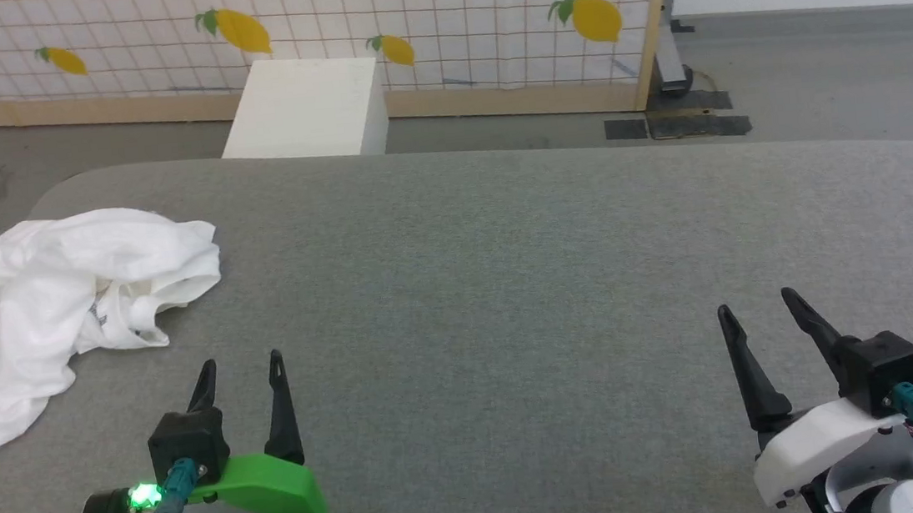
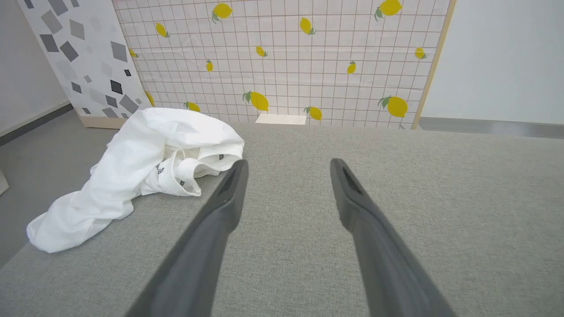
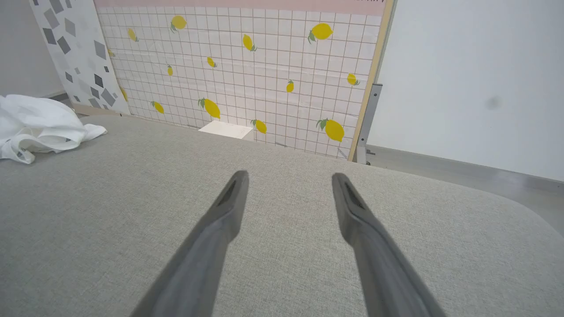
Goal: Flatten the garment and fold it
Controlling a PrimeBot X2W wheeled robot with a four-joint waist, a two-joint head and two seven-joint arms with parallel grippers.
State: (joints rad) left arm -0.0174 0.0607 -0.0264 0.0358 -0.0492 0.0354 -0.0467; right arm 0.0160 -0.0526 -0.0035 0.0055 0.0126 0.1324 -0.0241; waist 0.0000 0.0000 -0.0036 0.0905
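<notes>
The garment (image 1: 68, 311) lay bunched at the worktop's (image 1: 509, 285) left edge, unflattened. I had left gripper (image 1: 241, 359) and right gripper (image 1: 755, 301) spread, empty; left sat nearer, likely to reach first.

**Crumpled garment at the left edge, both grippers apart from it**

The white garment (image 1: 68, 311) lies bunched on the grey padded table (image 1: 509, 285), at its left edge. The left gripper (image 1: 241, 361) sits at lower left near the heap without touching it, fingers spread. The right gripper (image 1: 755, 301) is at lower right, well apart, fingers also spread. A white box (image 1: 308, 107) stands beyond the table against a lemon-patterned panel (image 1: 441, 6)
</notes>
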